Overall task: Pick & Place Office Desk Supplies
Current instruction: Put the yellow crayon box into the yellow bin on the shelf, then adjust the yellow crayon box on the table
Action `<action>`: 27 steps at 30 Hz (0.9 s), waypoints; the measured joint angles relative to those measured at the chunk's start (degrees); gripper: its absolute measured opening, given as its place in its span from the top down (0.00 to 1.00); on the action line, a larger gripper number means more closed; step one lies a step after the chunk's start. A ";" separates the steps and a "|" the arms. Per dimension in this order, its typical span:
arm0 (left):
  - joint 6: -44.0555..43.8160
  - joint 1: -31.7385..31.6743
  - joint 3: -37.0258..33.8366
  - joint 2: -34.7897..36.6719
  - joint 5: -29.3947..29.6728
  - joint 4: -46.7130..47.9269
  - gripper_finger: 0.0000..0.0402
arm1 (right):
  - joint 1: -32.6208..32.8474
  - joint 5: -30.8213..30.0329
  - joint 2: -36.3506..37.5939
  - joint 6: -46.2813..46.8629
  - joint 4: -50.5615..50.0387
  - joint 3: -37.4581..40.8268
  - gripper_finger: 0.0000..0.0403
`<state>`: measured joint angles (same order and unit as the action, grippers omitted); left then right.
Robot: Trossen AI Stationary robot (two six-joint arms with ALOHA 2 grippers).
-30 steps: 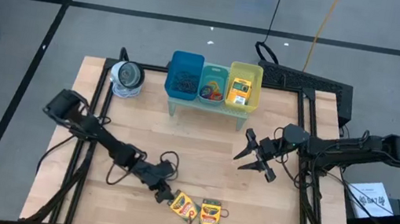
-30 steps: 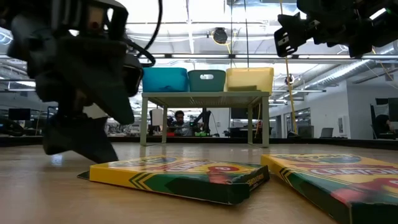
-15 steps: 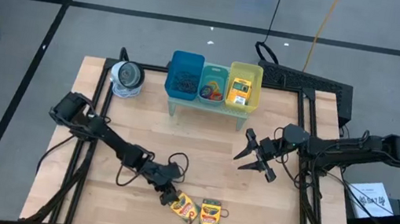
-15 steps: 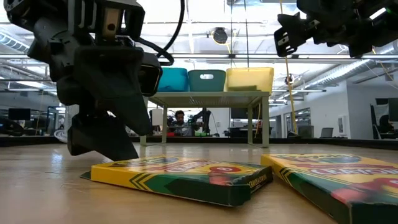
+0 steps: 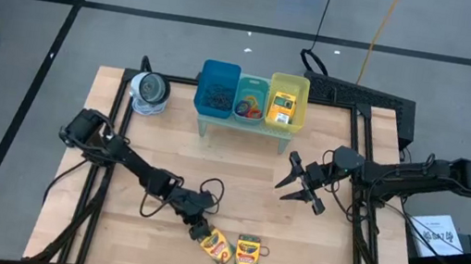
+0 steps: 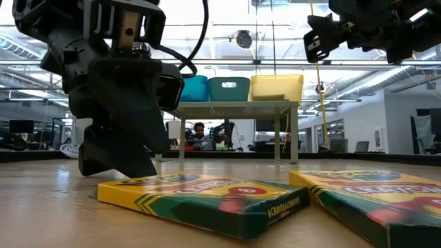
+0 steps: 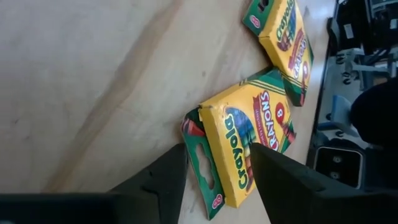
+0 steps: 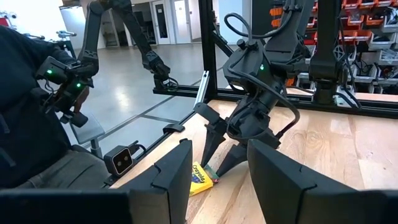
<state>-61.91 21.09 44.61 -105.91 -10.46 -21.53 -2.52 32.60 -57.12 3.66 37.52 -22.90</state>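
Setting: wooden table lying under two dark arms, an open office hall stretching behind it in the low view.
Landmark: three bins standing in a row on a small stand at the table's far edge.
Left gripper: reaching down at the near edge, well apart from the bins; its fingers are straddling the end of one crayon box and closing in on it, not yet clearly clamped.
Second crayon box: lying flat just beside the first, on the side away from the left gripper.
Third crayon box: sitting in the yellow bin, the rightmost of the three.
Ring bands: resting in the teal middle bin.
Right gripper: hanging above the table, near the bins' right end, fingers parted and gripping nothing.
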 joint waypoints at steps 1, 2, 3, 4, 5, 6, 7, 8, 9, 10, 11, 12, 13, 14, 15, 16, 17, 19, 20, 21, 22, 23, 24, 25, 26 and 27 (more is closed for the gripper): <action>0.00 -0.05 -0.02 -0.03 -0.40 -0.46 0.55 | 0.00 0.00 0.00 0.00 0.00 0.00 0.64; 0.10 -0.05 -0.04 -0.07 -0.75 -0.85 0.55 | 0.00 0.00 0.00 0.00 0.00 0.00 0.64; 0.35 -0.06 -0.04 -0.07 -0.99 -0.83 0.56 | 0.00 0.00 0.00 0.00 0.00 0.00 0.64; 0.86 -0.07 -0.04 -0.04 -1.02 -0.35 0.57 | 0.00 0.00 -0.01 0.00 0.00 0.00 0.64; 1.38 -0.07 -0.01 0.00 -1.00 0.34 0.58 | 0.00 0.00 0.00 0.00 0.00 0.00 0.64; 1.73 -0.07 0.00 0.02 -0.84 0.95 0.59 | 0.00 0.00 0.00 -0.02 0.00 0.00 0.64; 2.38 -0.07 0.05 0.09 -0.36 1.79 0.60 | 0.00 0.00 0.00 -0.02 0.00 0.00 0.64; 3.09 -0.07 0.07 0.13 0.02 2.53 0.61 | 0.00 0.00 0.00 -0.02 0.00 0.00 0.64; 3.96 -0.03 0.10 0.15 0.56 3.10 0.61 | 0.00 0.00 0.00 -0.02 0.00 0.00 0.64; 4.84 0.03 0.10 0.15 1.26 3.33 0.62 | 0.00 0.00 0.00 -0.02 0.00 0.00 0.64; 5.75 0.05 0.10 0.15 1.86 3.30 0.63 | 0.00 0.00 0.00 -0.02 0.00 0.00 0.64; 6.56 0.07 0.10 0.15 2.54 3.20 0.63 | 0.00 0.00 0.00 -0.02 0.00 0.00 0.64; 7.54 0.09 0.10 0.15 3.42 3.10 0.64 | 0.00 0.00 0.00 -0.04 0.00 0.00 0.64; 8.78 0.10 0.10 0.15 4.77 3.15 0.65 | 0.00 0.00 0.00 -0.04 -0.01 0.00 0.64; 10.16 0.06 0.05 0.15 6.15 3.20 0.65 | 0.00 0.00 0.00 -0.04 -0.01 0.00 0.64; 12.06 0.03 0.07 0.15 7.65 3.21 0.66 | 0.00 0.00 0.00 -0.08 -0.01 0.00 0.64; 14.58 0.00 0.07 0.15 8.79 3.23 0.67 | 0.00 0.00 0.00 -0.22 -0.02 0.00 0.64; 21.13 -0.24 0.07 0.13 10.89 3.13 0.69 | 0.00 0.00 0.00 -0.28 0.00 0.00 0.64; 24.00 -0.38 0.01 0.11 11.71 2.60 0.70 | 0.06 0.00 0.00 -0.16 0.00 0.00 0.64; 25.72 -0.62 -0.04 0.06 12.36 1.84 0.72 | 0.32 -0.08 0.00 0.07 0.00 0.00 0.64; 27.29 -0.96 -0.06 0.00 13.03 0.60 0.73 | 0.89 -0.90 -0.01 0.17 -0.02 0.00 0.64; 28.81 -1.30 -0.06 0.00 13.75 -0.93 0.75 | 1.81 -2.45 0.00 0.15 -0.02 -0.02 0.64; 30.42 -1.56 -0.06 0.17 14.15 -2.23 0.78 | 3.21 -4.30 0.00 0.15 -0.02 -0.02 0.64; 32.25 -1.80 -0.04 0.61 14.81 -2.75 0.81 | 4.77 -5.88 -0.02 0.03 -0.02 -0.02 0.64; 34.00 -2.04 -0.04 0.96 15.51 -3.19 0.85 | 6.47 -7.60 -0.02 -0.25 -0.04 -0.02 0.64; 35.79 -2.36 -0.04 1.27 15.95 -3.75 0.89 | 8.49 -10.09 -0.02 -0.57 -0.02 -0.04 0.64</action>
<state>-26.12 18.72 44.58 -104.64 5.49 -25.28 5.97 22.51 -57.14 3.09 37.50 -22.94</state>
